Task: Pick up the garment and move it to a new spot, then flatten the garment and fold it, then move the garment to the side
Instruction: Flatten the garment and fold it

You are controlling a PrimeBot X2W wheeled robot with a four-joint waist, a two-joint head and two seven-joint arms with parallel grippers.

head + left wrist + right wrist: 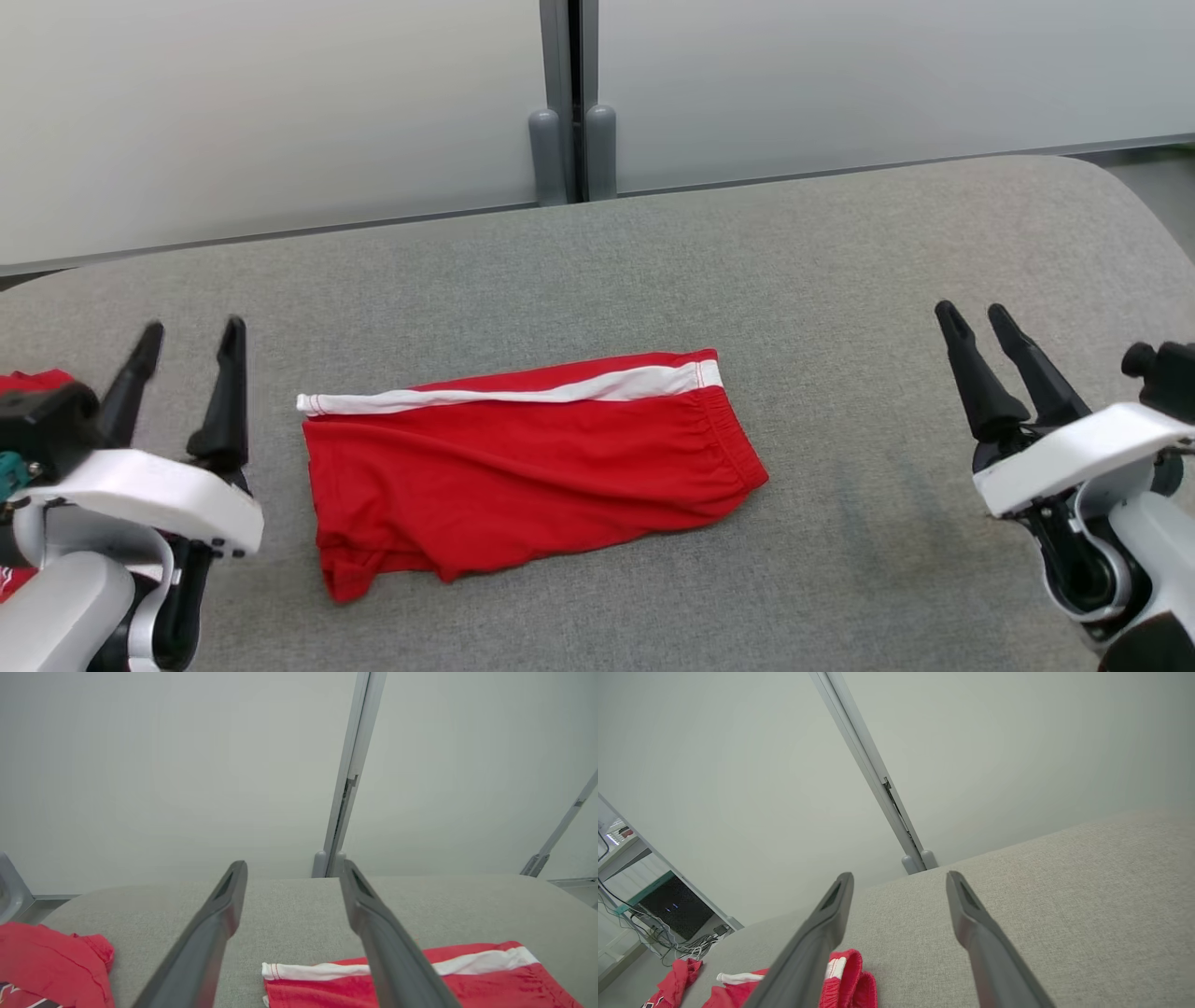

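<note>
The grey cloth-covered counter (840, 280) takes up most of the head view. Its far edge runs along pale wall panels (280, 112), which meet at a grey post (571, 112), and its far right corner is rounded.

The garment (523, 476), red shorts with a white stripe, lies folded on the counter a little left of the middle. The stripe runs along its far edge and the gathered waistband faces right. Its near left corner is rumpled; the other edges lie fairly straight. Bare counter surrounds it, with a wide band behind it up to the far edge and a broad open stretch on its right.

A second red cloth (33, 381) sits at the counter's left edge, well apart from the garment.

The left tool (191, 331) hangs just left of the garment's hem, released, its fingers spread with nothing between them. The right tool (974, 311) hangs over bare counter far to the right, also released and holding nothing.
</note>
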